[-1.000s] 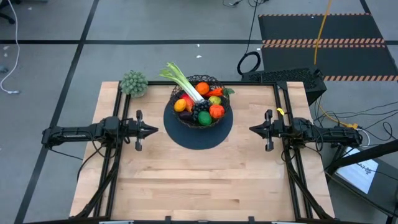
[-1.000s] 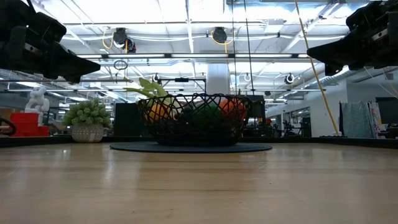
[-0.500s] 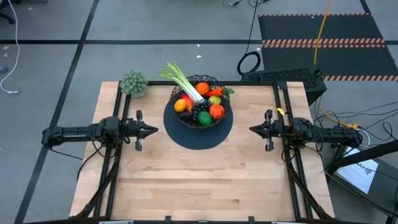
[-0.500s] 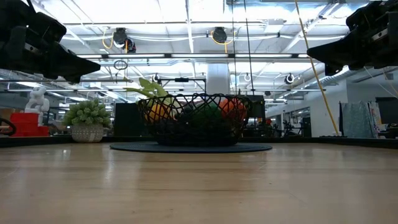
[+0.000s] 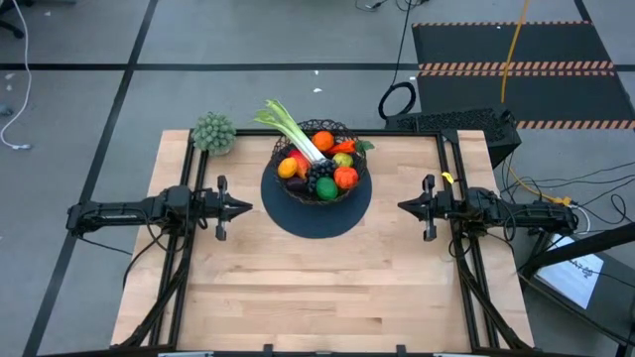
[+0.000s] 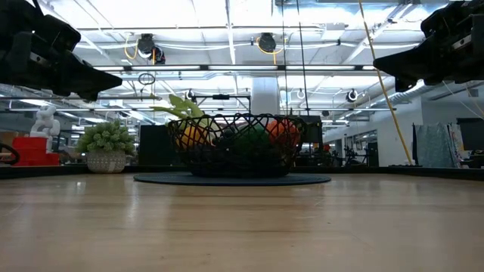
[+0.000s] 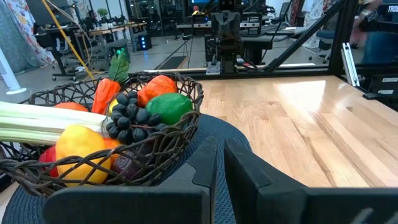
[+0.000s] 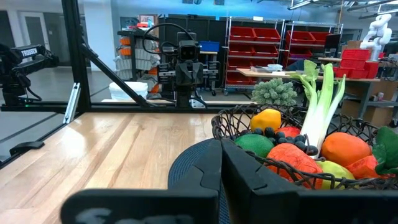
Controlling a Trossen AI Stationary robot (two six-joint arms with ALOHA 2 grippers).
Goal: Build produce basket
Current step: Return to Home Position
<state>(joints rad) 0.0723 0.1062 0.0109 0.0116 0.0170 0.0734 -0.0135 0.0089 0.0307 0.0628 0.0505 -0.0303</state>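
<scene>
Looking down on a pale wooden desk [image 5: 317,288] standing on a grey taped floor, with a wide workshop hall opening beyond it in the low view. Finding the basket [image 5: 277,159] sitting on a dark round mat [image 5: 317,224] toward the far edge of the desk, midway between the side edges. Seeing the produce heaped inside: a leek [image 5: 294,128] sticking out over the far-left rim, grapes [image 5: 319,175] in the middle, a lime [image 5: 326,190] at the near side, orange and red pieces around them. Spotting no fruit lying loose on the wood, so judging the filling as done. Noting a fuzzy green clump [image 5: 214,132] at the far left corner, outside the basket.

Stretching the left arm [image 5: 149,211] in from the left edge and the right arm [image 5: 496,210] in from the right edge, both level, pointing inward, well apart from the basket. Showing the left jaws and the right jaws closed, gripping nothing.

Judging the step in hand as parking both arms. Doing it well by keeping the jaws closed and raised off the wood, drawing straight back rather than sweeping over the mat, staying clear of the rim and the leek, and easing to rest without jolting the desk.
</scene>
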